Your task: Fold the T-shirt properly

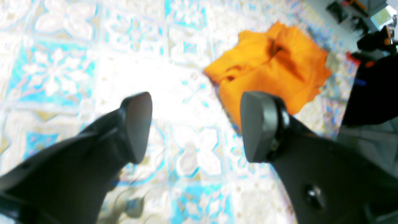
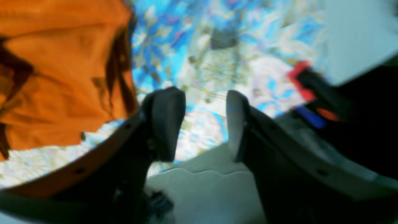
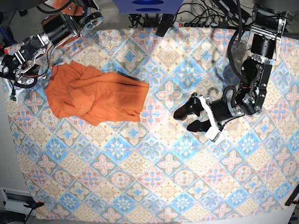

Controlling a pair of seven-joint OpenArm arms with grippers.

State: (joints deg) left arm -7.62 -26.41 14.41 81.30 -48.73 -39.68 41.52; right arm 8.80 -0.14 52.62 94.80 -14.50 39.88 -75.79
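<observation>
Left gripper (image 3: 189, 119): jaws spread wide, nothing between them. In the left wrist view the two dark pads (image 1: 138, 126) frame only bare patterned cloth, with the T-shirt's nearest edge showing beyond the right-hand pad, apart from it. In the base view this gripper hovers right of centre over the table, fingertips pointing left toward the shirt, well apart from it.

Right gripper (image 2: 202, 124): jaws parted, a clear gap between the pads, and only cloth and a pale surface show through that gap. No fabric is pinched. The orange fabric fills the upper left of the right wrist view, just beside the left-hand finger (contact cannot be told; the picture is blurred). In the base view the right gripper (image 3: 11, 70) sits at the far left edge of the table, just beside the shirt's left end.

T-shirt (image 3: 93, 93): plain orange, lying crumpled and partly bunched on the far left part of the table, with folds and dark creases across it, not flat. One darker flap reaches right toward the middle.

Patterned cloth (image 3: 154, 177): blue, pink and cream tiles, covering the whole tabletop under the shirt.
</observation>
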